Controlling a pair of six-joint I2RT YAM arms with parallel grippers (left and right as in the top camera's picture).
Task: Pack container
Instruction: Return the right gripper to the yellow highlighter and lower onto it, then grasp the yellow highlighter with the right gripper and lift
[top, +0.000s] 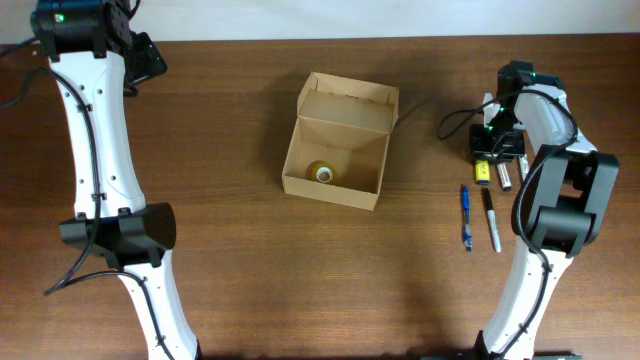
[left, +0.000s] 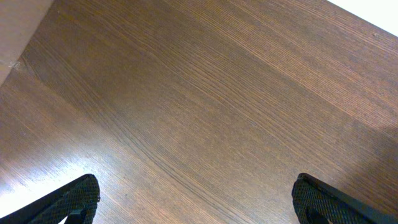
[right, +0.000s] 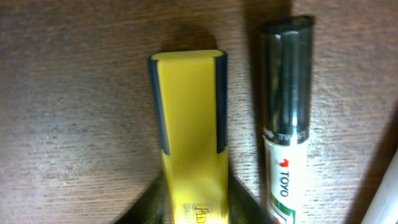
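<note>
Closest, in the right wrist view: right gripper (right: 191, 202) narrow on a yellow highlighter (right: 189, 118), dark fingers (right: 146, 208) blurred at bottom centre, pressed to both its sides. Flat on the table (right: 74, 112), cap toward the top of the frame. Just right of it, parallel, with a thin gap between: a marker (right: 286, 124) with a dark cap and a white barrel reading TOYO.

In the left wrist view: left gripper (left: 199, 202) set wide, fingertips (left: 71, 199) in the two bottom corners, only bare wood between.

From overhead, at the lower right: a blue pen (top: 466, 215) and a white pen (top: 492, 222) side by side, not touching, just below the right gripper. At the centre of the frame, well left of these: the box (top: 360, 160), open, flap (top: 352, 100) standing up at its upper edge, a small yellow round thing (top: 321, 173) on the lower middle of its floor. Farthest, in the upper left corner: the left gripper, well apart from the box.
</note>
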